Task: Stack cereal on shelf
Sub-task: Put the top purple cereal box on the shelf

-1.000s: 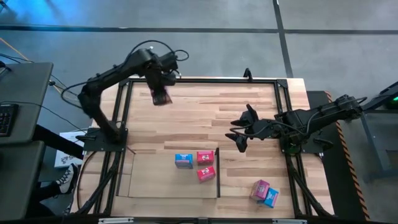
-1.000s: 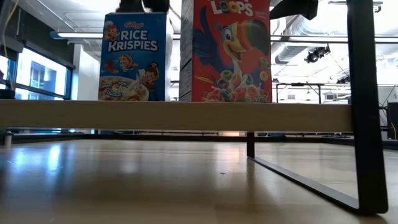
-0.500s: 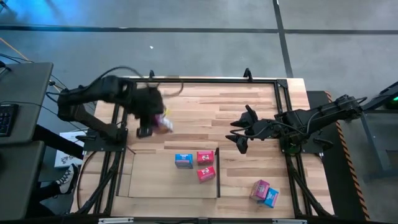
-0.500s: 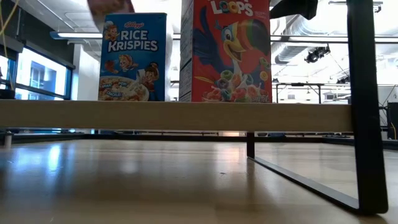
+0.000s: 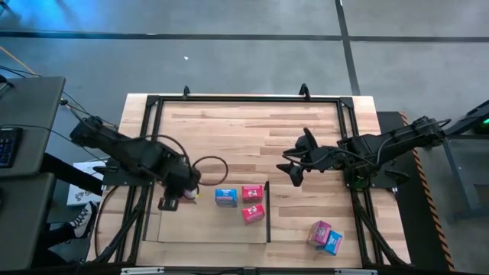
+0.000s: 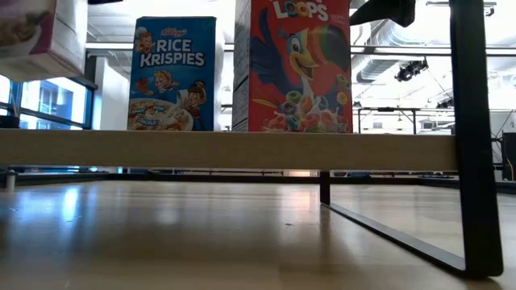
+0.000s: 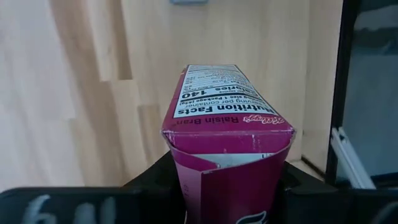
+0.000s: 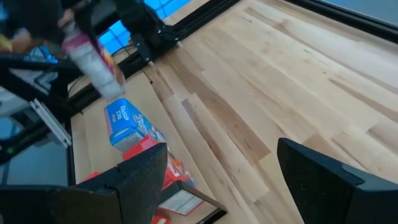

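Left end effector (image 5: 183, 191): clamped on a pink box (image 7: 227, 149), carried over the shelf (image 5: 183, 225) near its left wall, left of the blue box (image 5: 225, 197) and two red boxes (image 5: 252, 203) already on it; arm folded low, reaching in from the table's (image 5: 252, 130) left edge. Risk, as a judgement: the box juts well past the fingers, so a tilted set-down could tip it or knock the blue box. Right end effector (image 5: 294, 164): fingers apart, empty, waiting right of the shelf.

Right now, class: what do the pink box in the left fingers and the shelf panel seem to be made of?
Pink box: thin printed cardboard, likely; folded flap edges show. Shelf panel: pale plain wood, matte, with faint grain.
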Controlling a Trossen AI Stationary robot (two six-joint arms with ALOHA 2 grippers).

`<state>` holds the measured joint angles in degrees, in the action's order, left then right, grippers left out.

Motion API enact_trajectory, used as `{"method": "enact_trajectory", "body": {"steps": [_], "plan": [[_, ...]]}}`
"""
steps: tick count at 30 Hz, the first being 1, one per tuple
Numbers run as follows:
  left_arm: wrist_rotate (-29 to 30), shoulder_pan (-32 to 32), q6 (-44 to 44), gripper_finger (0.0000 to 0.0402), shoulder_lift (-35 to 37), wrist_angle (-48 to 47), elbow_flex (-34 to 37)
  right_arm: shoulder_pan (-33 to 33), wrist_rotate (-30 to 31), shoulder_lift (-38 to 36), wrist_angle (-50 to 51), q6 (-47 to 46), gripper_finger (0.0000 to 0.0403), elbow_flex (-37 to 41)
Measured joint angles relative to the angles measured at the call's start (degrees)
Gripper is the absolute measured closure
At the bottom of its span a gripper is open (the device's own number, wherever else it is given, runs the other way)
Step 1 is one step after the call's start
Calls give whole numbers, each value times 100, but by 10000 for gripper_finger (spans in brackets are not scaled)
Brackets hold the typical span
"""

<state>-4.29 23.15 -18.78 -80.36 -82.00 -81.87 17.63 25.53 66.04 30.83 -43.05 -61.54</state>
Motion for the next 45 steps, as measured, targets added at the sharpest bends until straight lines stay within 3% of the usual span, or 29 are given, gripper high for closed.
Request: {"method": "enact_trajectory", "body": {"steps": [4, 20, 37, 45], "plan": [[-19, 208, -170, 289, 16, 567, 311, -2, 60, 0, 5, -173, 104, 0], [332, 420, -682, 289, -55, 1056, 1264, -2, 181, 2, 24, -147, 104, 0], [308, 420, -968, 289, -699, 1236, 1241, -2, 149, 2, 72, 64, 104, 2], [301, 418, -916, 288, -598, 1288, 1264, -2, 124, 2, 83, 107, 104, 2]]}}
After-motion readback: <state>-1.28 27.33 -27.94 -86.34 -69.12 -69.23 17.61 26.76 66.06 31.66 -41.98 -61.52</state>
